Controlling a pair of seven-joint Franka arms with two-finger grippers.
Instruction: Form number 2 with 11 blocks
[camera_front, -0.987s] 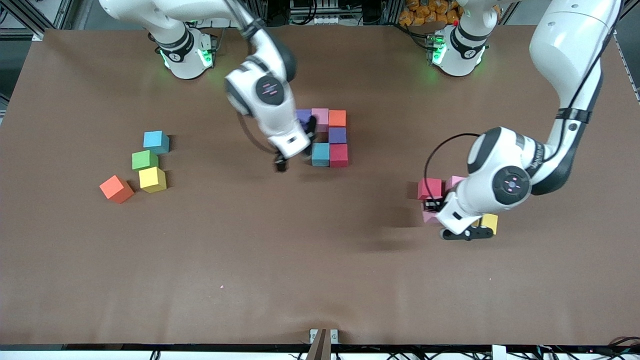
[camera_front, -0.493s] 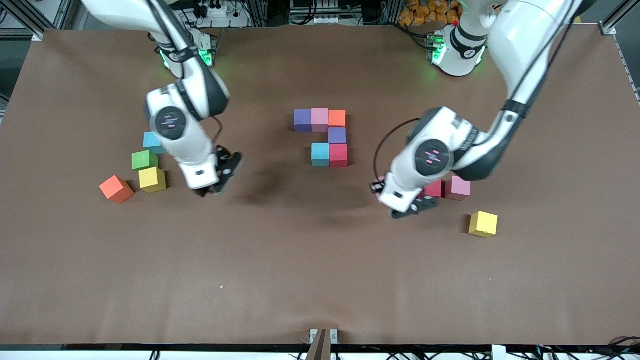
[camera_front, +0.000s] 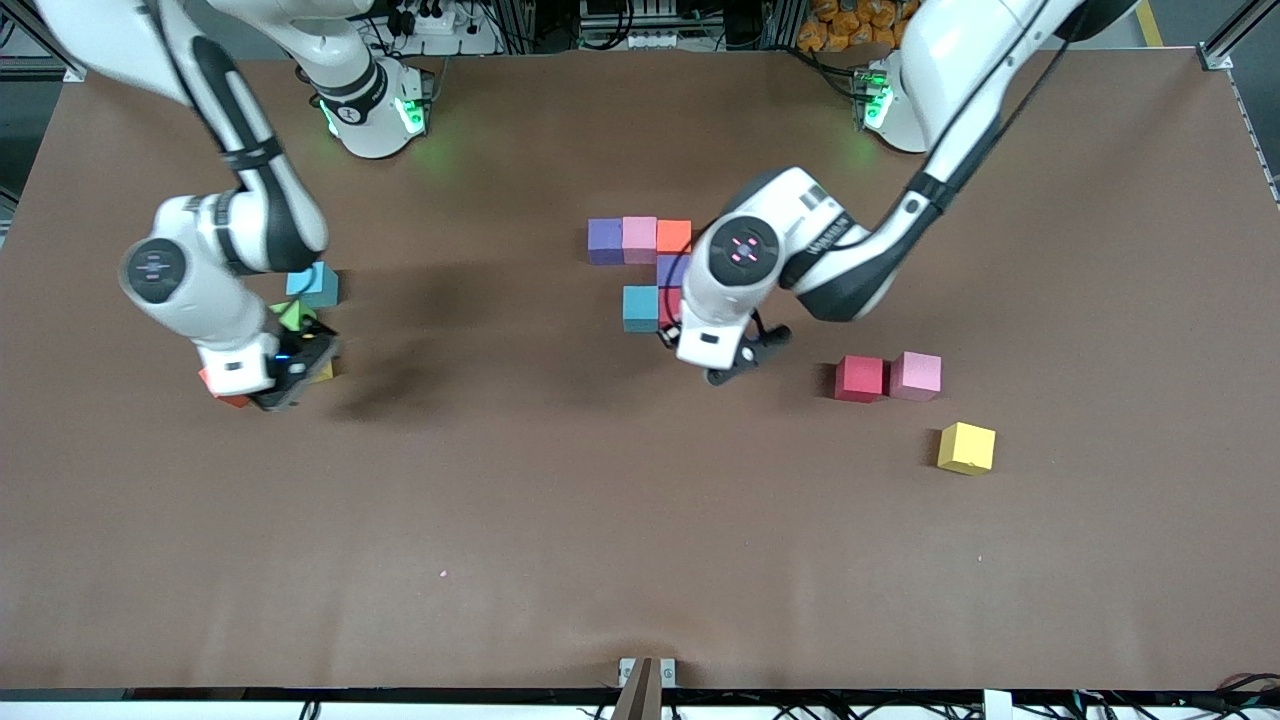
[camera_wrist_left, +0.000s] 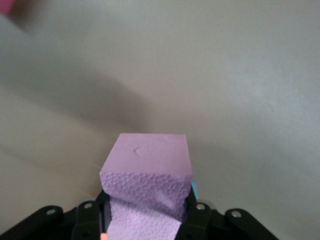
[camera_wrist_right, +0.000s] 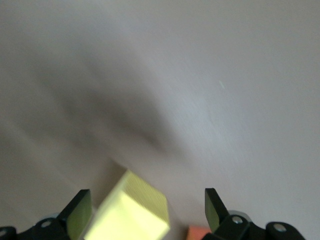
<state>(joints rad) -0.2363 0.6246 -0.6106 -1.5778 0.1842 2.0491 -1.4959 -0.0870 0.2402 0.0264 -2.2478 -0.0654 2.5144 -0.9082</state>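
Your left gripper (camera_front: 722, 362) is clamped on a pink block (camera_wrist_left: 147, 187), which fills the space between its fingers in the left wrist view. Half a second ago it hung beside the red block (camera_front: 861, 379) and the second pink block (camera_front: 916, 375); it has since travelled with its load to the partial number 2 (camera_front: 648, 272) and now hangs over the worktop (camera_front: 640, 520) at the edge of that figure nearest the front camera. The figure itself is unchanged: purple, pink and orange cubes in one row, the rest partly hidden by the left arm.

Your right gripper (camera_wrist_right: 145, 210) stands wide and holds nothing. It has moved from bare worktop to the loose cluster at the right arm's end, and a yellow block (camera_wrist_right: 131, 212) lies below, between its fingers. The other yellow block (camera_front: 967, 447) has not shifted.
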